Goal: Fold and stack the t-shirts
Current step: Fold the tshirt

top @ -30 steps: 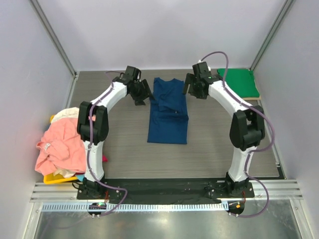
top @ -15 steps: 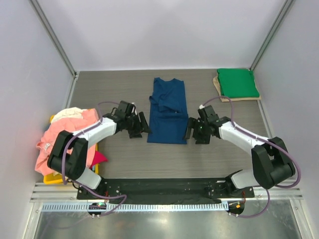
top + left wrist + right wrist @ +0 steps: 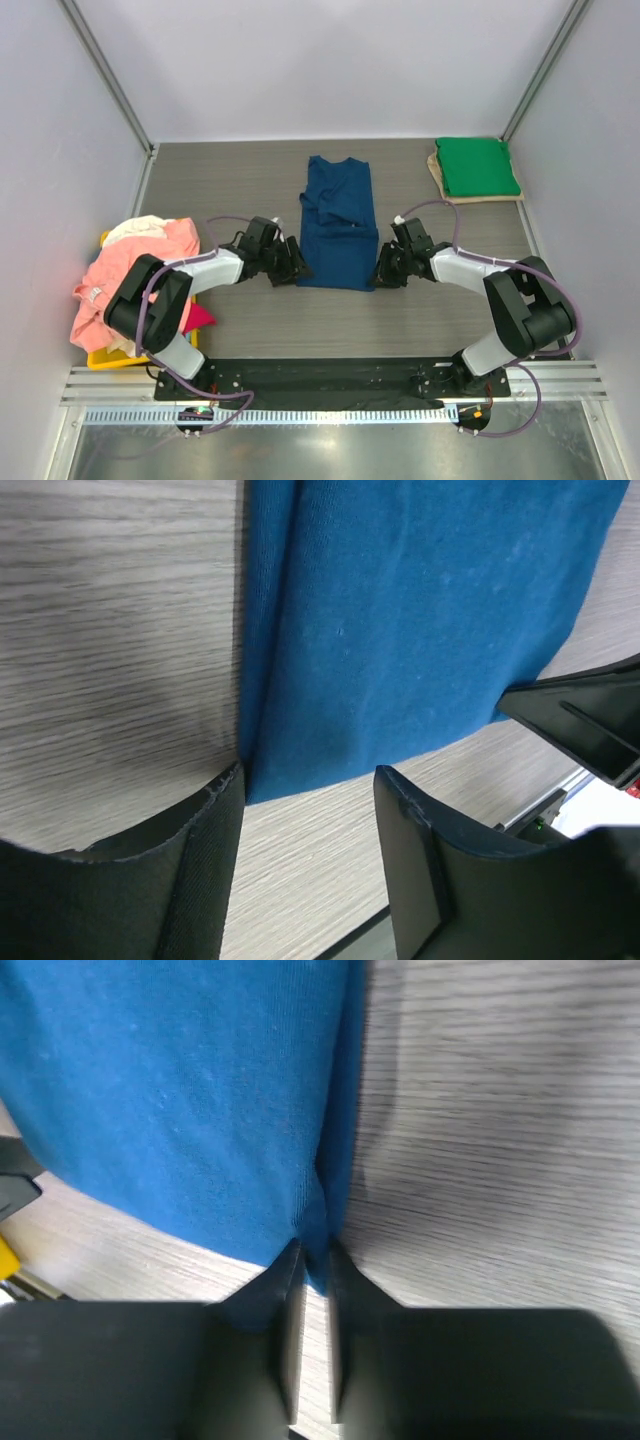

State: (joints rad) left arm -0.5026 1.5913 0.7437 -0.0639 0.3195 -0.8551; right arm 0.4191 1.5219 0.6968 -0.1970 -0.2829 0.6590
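Observation:
A navy blue t-shirt point(image 3: 338, 225) lies folded into a long strip in the middle of the table. My left gripper point(image 3: 296, 270) sits low at the strip's near left corner. In the left wrist view its jaws point(image 3: 308, 780) stand open, and the navy cloth point(image 3: 420, 610) ends just ahead of the left fingertip point(image 3: 225, 790). My right gripper point(image 3: 379, 276) is at the near right corner. In the right wrist view the right gripper point(image 3: 315, 1258) is shut on the edge of the navy cloth point(image 3: 180, 1090).
A folded green t-shirt point(image 3: 478, 165) rests on a folded tan one point(image 3: 437, 178) at the back right. A heap of salmon pink and cream t-shirts point(image 3: 125, 285) fills a yellow bin point(image 3: 108, 358) at the left, with a magenta one point(image 3: 202, 318) beside it. Walls close in both sides.
Both arms have come down from the shirt's far end to its near end. The right gripper has shut on the near right corner. The left jaws have narrowed a little.

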